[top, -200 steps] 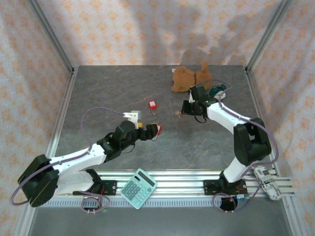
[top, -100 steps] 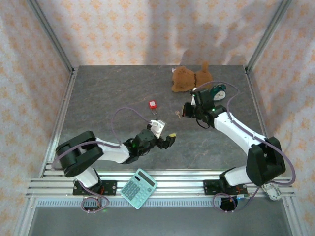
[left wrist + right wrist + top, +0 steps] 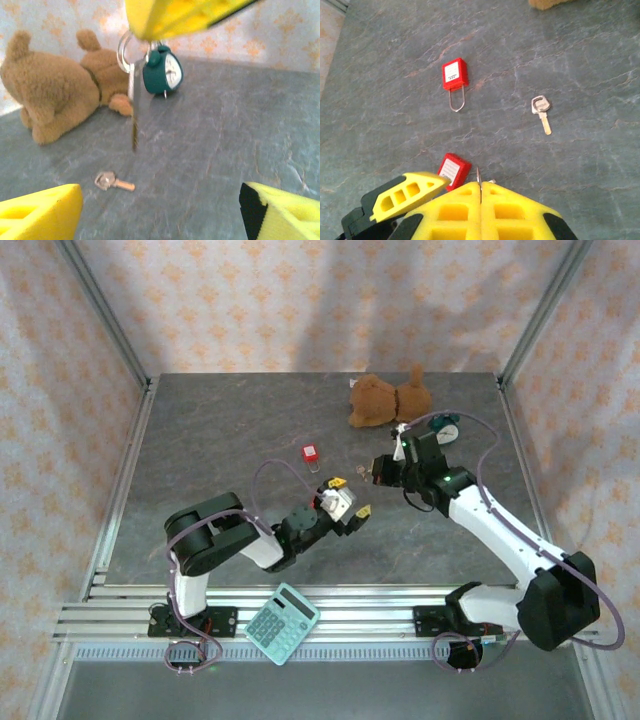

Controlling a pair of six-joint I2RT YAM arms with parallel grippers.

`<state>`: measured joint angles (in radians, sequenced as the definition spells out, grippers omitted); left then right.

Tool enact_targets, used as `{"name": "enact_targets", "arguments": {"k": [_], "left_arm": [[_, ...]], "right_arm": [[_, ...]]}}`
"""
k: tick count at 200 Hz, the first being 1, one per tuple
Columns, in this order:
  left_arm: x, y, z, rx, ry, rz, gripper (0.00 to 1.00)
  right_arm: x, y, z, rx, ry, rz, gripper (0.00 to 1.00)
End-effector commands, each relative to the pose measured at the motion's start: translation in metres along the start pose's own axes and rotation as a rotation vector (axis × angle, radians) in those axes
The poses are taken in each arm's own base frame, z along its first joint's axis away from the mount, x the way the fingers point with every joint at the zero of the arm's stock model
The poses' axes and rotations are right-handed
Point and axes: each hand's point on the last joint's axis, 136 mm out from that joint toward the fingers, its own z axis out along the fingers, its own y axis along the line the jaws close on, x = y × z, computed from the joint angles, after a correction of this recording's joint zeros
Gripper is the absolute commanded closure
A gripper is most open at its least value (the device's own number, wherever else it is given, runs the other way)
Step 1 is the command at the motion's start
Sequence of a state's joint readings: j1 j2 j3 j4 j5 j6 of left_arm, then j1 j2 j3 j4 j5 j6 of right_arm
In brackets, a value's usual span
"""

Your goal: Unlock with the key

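**Key in hand, no lock engaged yet**

The right gripper [image 3: 480, 186] is clamped tight on the key [image 3: 133, 120], which hangs down from its fingers above the bench [image 3: 220, 430]. So the pickup is done. The left gripper [image 3: 159, 197] faces that key with its jaws spread wide and nothing between its pads.

And the locks? One red padlock [image 3: 455, 74] lies flat on the bench, its shackle looking shut, well apart from both grippers. A second padlock [image 3: 453, 170] shows just beside the left gripper's finger in the right wrist view; I cannot tell whether they touch. A loose key [image 3: 540, 110] lies unused on the bench.

My read is early-to-middle. The key is secured, but no lock is steadied, the blade is in no keyhole, and no shackle is sprung. All of that is left to do.
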<state>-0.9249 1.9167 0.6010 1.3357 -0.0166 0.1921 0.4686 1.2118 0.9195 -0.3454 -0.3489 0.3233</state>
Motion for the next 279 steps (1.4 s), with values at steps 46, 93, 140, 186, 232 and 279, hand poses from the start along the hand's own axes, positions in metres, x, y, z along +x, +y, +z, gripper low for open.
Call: {"name": "enact_targets", "arguments": {"k": [46, 93, 140, 186, 232, 279], "left_arm": [[-0.016, 0.006, 0.019, -0.024, -0.082, -0.025, 0.29], [-0.015, 0.011, 0.021, -0.038, -0.081, -0.039, 0.47], [-0.018, 0.009, 0.023, -0.016, -0.090, -0.047, 0.53], [-0.016, 0.007, 0.024, -0.004, -0.089, -0.049, 0.66], [-0.017, 0.007, 0.022, -0.002, -0.088, -0.045, 0.81], [-0.017, 0.007, 0.019, 0.008, -0.086, -0.040, 0.96]], "right_arm": [[0.008, 0.017, -0.015, -0.067, 0.003, 0.017, 1.00], [0.013, 0.019, -0.019, -0.089, 0.014, 0.027, 1.00], [0.019, 0.018, -0.019, -0.097, 0.024, 0.034, 1.00], [0.020, 0.016, -0.020, -0.093, 0.025, 0.034, 1.00], [0.021, 0.014, -0.019, -0.082, 0.022, 0.034, 1.00], [0.021, 0.011, -0.019, -0.070, 0.020, 0.033, 1.00]]}}
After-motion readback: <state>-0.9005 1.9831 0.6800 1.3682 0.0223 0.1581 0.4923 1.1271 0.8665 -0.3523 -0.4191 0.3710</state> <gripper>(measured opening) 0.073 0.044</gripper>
